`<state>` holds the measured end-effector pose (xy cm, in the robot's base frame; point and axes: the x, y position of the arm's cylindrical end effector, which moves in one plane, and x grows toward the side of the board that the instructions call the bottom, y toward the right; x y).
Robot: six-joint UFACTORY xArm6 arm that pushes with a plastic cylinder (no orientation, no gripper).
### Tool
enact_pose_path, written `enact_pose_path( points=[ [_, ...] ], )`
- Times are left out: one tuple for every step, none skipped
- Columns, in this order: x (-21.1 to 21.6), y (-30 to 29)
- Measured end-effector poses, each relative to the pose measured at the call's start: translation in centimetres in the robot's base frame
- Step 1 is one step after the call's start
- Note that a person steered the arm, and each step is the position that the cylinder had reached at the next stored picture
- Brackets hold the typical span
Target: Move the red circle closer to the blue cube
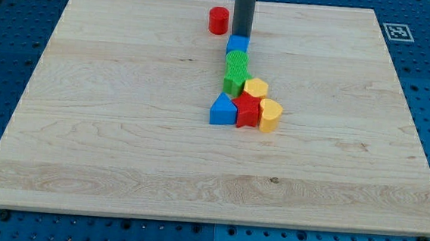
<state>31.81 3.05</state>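
Wooden board (123,129) on blue pegboard (5,83); my tip (241,36), without jaws, touches blue cube (238,45).

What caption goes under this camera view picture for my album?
My tip touches the blue cube, with the red circle just to its left.

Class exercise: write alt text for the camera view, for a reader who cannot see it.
My tip rests just above the blue cube near the board's top; the red circle sits apart to its left. Below the cube cluster green, yellow, red and blue blocks.
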Motion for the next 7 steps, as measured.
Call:
enact_pose_path(
  points=[
    [2.6,-0.5],
    [4.7,-3.3],
    [5.6,-6.6],
    [3.5,-11.2],
    [-1.5,-13.2],
    [-7.6,-11.6],
    [-12.1,-8.6]
  ],
)
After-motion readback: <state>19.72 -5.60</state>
